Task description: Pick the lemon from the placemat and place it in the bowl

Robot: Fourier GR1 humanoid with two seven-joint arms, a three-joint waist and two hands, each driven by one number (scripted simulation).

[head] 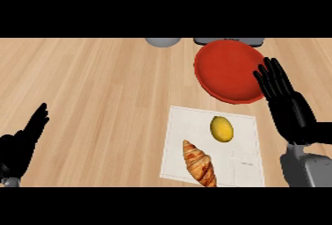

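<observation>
The right hand [285, 99] stands at the right side of the head view with its fingers straight and spread, holding nothing; its fingertips overlap the right rim of the red bowl [227, 72], and its palm lies beside the upper right corner of the placemat [194, 132]. This posture suits an approach: the hand is on the same side as both the pickup point and the destination, so one arm can serve the whole transfer. The lemon [221, 128] lies on the upper part of the placemat, apart from the hand and not yet touched. It sits between the bowl above it and the croissant [200, 163] below it, with bare mat separating it from the croissant, which leaves room for fingers to close around the fruit without disturbing the pastry. The bowl rests on the wooden tabletop [97, 88] just beyond the placemat's top edge, so the carry is judged to be short. The left hand [23, 143] shows at the lower left edge, fingers straight and pointing up, resting well apart from the task's things. Two grey objects at the top edge are cut off and cannot be identified. The task is judged to be at its start, before the grasp.
</observation>
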